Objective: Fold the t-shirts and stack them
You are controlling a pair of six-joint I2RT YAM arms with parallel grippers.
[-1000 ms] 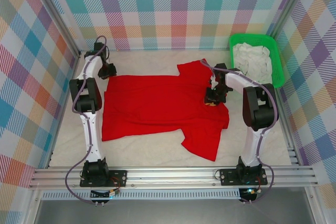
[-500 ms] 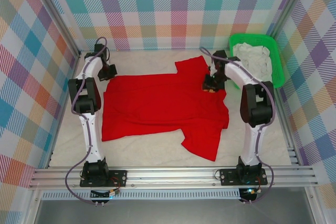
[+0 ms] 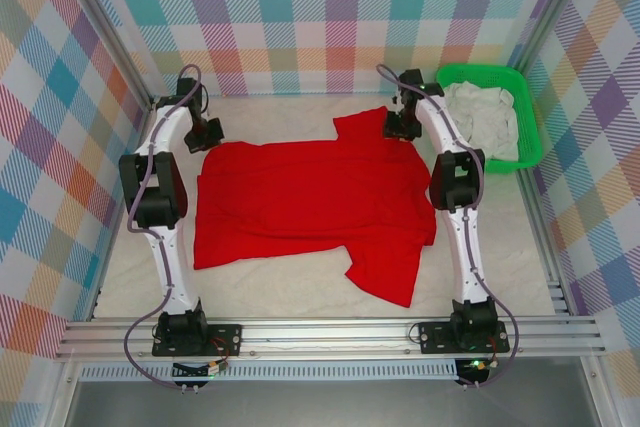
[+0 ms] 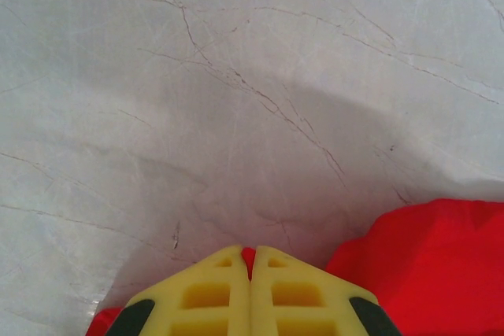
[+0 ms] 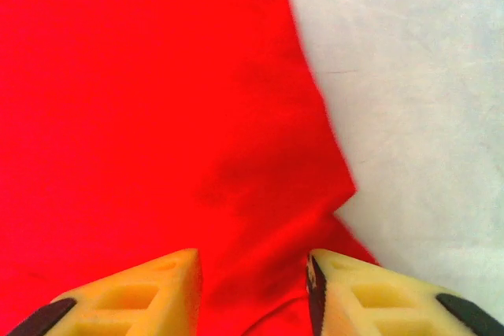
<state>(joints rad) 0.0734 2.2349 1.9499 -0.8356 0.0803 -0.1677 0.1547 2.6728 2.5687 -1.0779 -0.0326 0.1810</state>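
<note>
A bright red t-shirt (image 3: pixel 310 197) lies spread flat on the white table cover, one sleeve pointing to the near right and one to the far middle. My left gripper (image 3: pixel 207 134) sits at the shirt's far-left corner. In the left wrist view its yellow fingers (image 4: pixel 220 289) are pressed together on a sliver of red cloth (image 4: pixel 441 265). My right gripper (image 3: pixel 396 127) hovers over the far sleeve. In the right wrist view it (image 5: pixel 252 261) stands open, with red fabric (image 5: pixel 157 116) lying below and between its fingers.
A green basket (image 3: pixel 480 72) holding a crumpled white cloth (image 3: pixel 482 115) stands at the back right corner. Checked walls close in the left, back and right sides. Bare white cover (image 3: pixel 280 282) runs along the near edge.
My right gripper has moved from the shirt's right middle toward the far sleeve and its fingers have spread apart. My left gripper has closed on the shirt's far-left corner.
</note>
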